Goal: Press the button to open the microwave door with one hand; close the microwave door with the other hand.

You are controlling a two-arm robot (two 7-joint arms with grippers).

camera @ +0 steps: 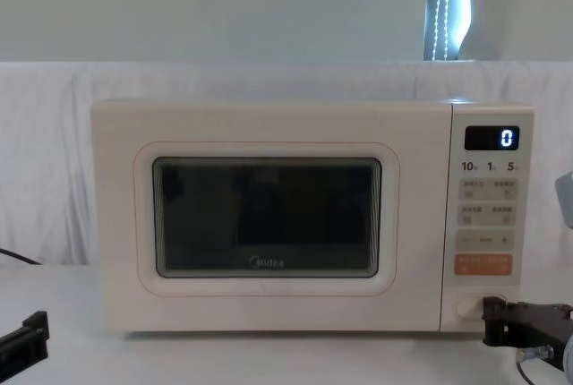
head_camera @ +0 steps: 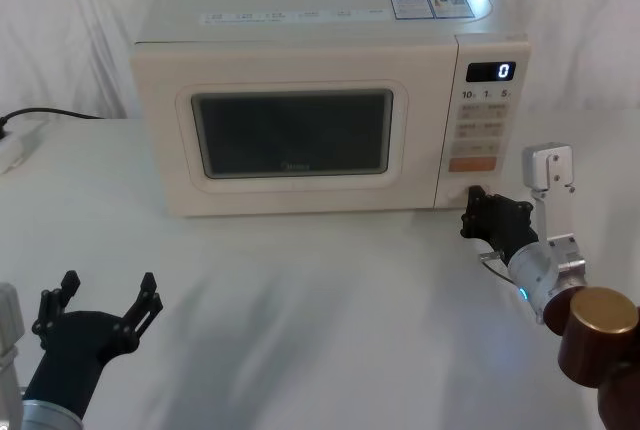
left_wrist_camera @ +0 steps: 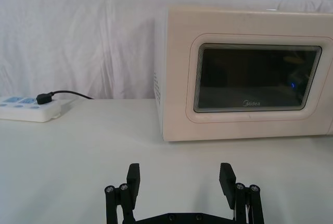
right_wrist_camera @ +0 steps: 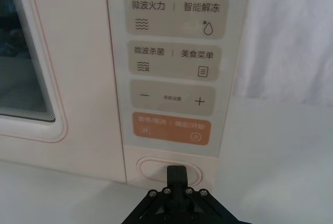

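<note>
While my left tool hovers low over the table with fingers spread wide, well short of the shut door, my right tool meets the button under the orange key, fingers pinched together, tip on its face.

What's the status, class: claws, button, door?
Right claw shut, tip at the button. Left claw open, low, left of the microwave door. Door shut. Nothing in the way.
</note>
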